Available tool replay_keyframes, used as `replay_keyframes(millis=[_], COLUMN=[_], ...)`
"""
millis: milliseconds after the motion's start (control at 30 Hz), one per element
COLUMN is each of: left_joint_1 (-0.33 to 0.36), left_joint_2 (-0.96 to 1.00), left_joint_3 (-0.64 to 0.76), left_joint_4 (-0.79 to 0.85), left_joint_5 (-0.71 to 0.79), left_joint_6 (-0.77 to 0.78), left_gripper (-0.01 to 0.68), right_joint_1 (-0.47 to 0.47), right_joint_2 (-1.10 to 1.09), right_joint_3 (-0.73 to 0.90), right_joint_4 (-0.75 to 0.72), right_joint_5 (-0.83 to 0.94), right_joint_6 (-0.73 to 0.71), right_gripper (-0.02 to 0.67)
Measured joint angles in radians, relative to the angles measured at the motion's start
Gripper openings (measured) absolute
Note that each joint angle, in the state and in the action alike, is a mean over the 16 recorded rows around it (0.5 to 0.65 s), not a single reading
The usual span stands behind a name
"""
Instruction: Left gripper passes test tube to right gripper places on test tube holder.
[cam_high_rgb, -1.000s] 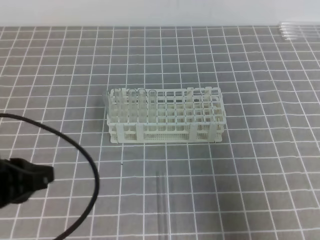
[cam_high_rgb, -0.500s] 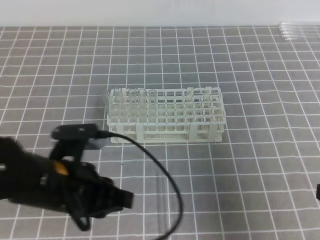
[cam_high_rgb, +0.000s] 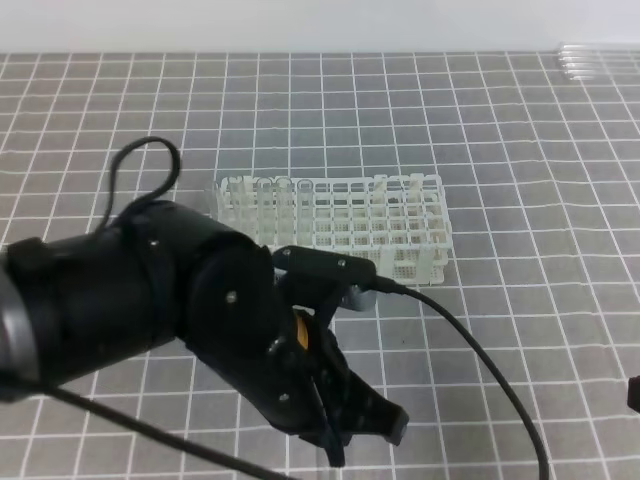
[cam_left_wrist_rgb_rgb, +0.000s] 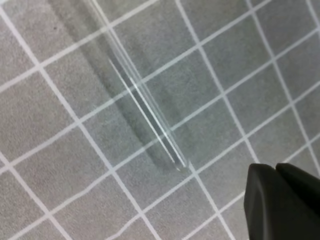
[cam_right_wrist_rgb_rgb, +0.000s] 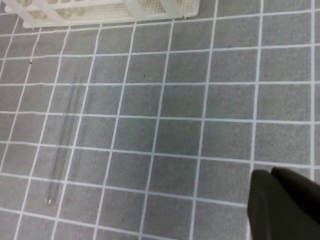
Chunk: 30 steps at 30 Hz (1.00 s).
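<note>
The test tube (cam_left_wrist_rgb_rgb: 142, 97) lies flat on the gridded mat (cam_high_rgb: 520, 200), free of both grippers, at about six o'clock from the white test tube holder (cam_high_rgb: 330, 225). The left gripper (cam_left_wrist_rgb_rgb: 280, 200) hovers just beside the tube's rounded end, jaws pressed together and empty. The right gripper (cam_right_wrist_rgb_rgb: 280, 205), apparently closed too, hangs well apart at the tube's three o'clock.

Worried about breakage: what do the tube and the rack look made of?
The tube looks like clear, glossy glass: the grid lines show through it and bright glints run along it. The rack looks like matt white moulded plastic, with thin square cells.
</note>
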Motion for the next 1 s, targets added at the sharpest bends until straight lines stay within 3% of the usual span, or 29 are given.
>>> replay_keyframes(millis=[167,600,700,1000], left_joint_1=[-0.016,-0.016,-0.016,-0.016], left_joint_2=[0.050,0.114,0.130,0.207], left_joint_3=[-0.026,-0.034,-0.036,-0.045], left_joint_4=[0.012,0.018,0.030,0.111], left_joint_5=[0.007,-0.027,-0.039,-0.045], left_joint_6=[0.016,-0.021,-0.058,-0.169], left_gripper=[0.061,0.420,0.459,0.467], right_joint_1=[0.000,0.000,0.000,0.000], right_joint_2=[0.000,0.000,0.000,0.000], right_joint_3=[0.000,0.000,0.000,0.000], right_joint_4=[0.004,0.023,0.027,0.030], right_joint_5=[0.008,0.023,0.026,0.028], right_joint_6=[-0.002,-0.031,-0.038,-0.047], right_gripper=[-0.013,-0.013,-0.013,-0.013])
